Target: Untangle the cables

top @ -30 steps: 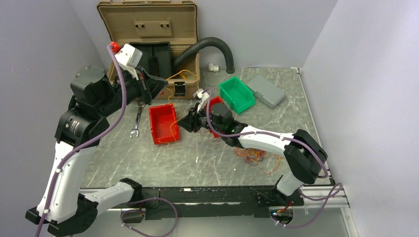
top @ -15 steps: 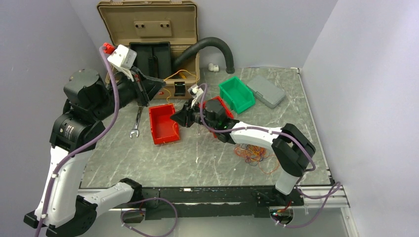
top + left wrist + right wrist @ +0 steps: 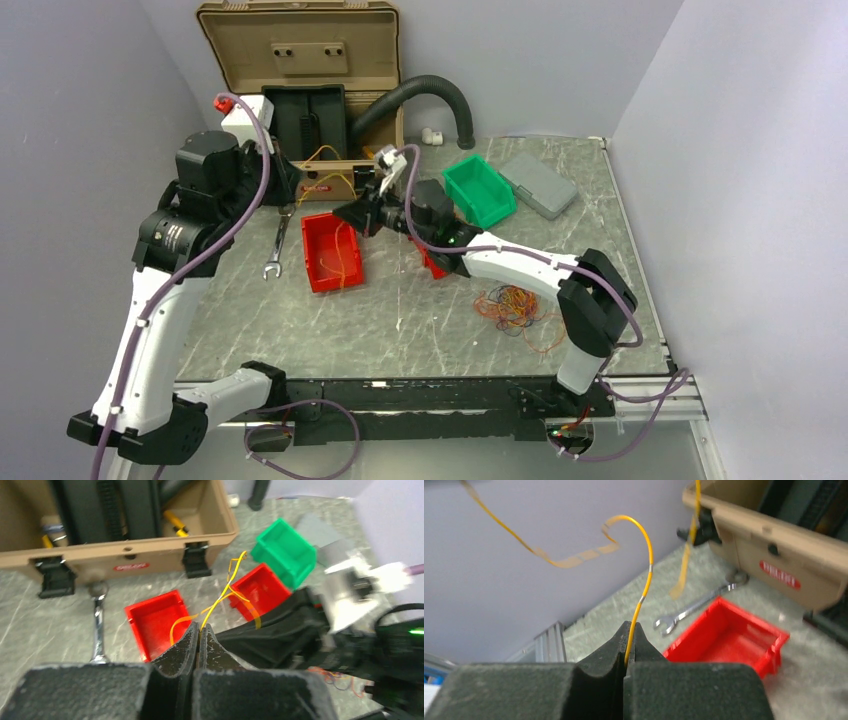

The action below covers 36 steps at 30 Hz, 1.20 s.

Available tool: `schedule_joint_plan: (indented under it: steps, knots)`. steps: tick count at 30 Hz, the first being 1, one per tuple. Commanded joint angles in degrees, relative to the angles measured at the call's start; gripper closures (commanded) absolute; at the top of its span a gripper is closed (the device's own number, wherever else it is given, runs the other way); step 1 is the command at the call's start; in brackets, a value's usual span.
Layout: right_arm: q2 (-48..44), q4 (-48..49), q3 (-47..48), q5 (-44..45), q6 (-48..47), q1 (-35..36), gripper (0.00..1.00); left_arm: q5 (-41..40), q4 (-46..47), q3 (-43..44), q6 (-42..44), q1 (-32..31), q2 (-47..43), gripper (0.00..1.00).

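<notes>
The left tool (image 3: 200,630) has its dark fingers pressed together on a thin yellow wire (image 3: 220,600), which rises from the tips and curls in loops above an open red plastic bin (image 3: 150,625). The right tool (image 3: 628,632) is likewise closed, pinching a yellow strand (image 3: 645,583) that arcs up from between its tips; whether this is the same wire cannot be told. From above, both tools are held off the grey marbled bench (image 3: 300,330) near its far left part, close together between the red bin and the front of an open tan hard case (image 3: 300,60). A few yellow strands hang above the red bin. The main tangle of thin orange, red and dark wires (image 3: 512,306) rests on the bench well to the right, beside the right arm's elbow. A second red bin (image 3: 433,262) is partly hidden under that arm. A green plastic bin (image 3: 478,190) and a flat grey box (image 3: 540,185) sit further back. A steel spanner (image 3: 278,245) lies left of the first bin, and a black corrugated hose (image 3: 420,95) curves out of the case.
</notes>
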Motion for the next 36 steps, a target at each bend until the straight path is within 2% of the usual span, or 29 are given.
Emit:
schedule_joint_plan:
  steps: [1,7,13,16,21,28,31,32,34,36]
  knots:
    - [1.5,-0.8,9.6,0.6,-2.5,-0.1,1.0,-7.2,-0.7,-1.0,-0.4,2.2,-1.5,1.0]
    - [8.2,-1.8,16.0,3.9,-6.7,-0.1,1.0,-7.6,-2.2,-5.7,-1.7,6.7,2.2,1.0]
    - [16.8,0.7,19.0,7.4,-10.2,0.0,1.0,0.5,1.8,-13.4,-5.0,12.5,6.3,1.0]
    - [19.2,0.6,19.6,9.4,-12.2,0.0,1.0,0.8,2.5,-16.4,-7.0,12.7,8.9,1.0]
    - [20.9,-0.6,18.4,10.5,-14.5,0.0,1.0,6.1,4.8,-20.5,-9.4,12.7,14.4,1.0]
    - [21.3,-1.4,15.0,8.2,-11.2,0.1,0.99,2.5,5.1,-24.0,-11.5,12.5,19.5,1.0]
    - [21.2,-3.7,15.7,6.2,-10.8,0.2,0.9,1.7,5.3,-23.9,-12.5,12.2,21.1,1.0]
    - [20.8,-4.3,15.8,5.8,-10.4,0.2,0.82,1.6,5.6,-23.9,-12.7,12.1,21.5,1.0]
    - [19.4,-5.1,15.4,5.4,-10.0,0.3,0.6,1.0,5.7,-23.4,-13.4,11.7,22.5,1.0]
    - [17.5,-5.7,14.7,5.4,-9.4,0.1,0.51,0.4,5.7,-22.7,-13.3,11.3,23.4,1.0]
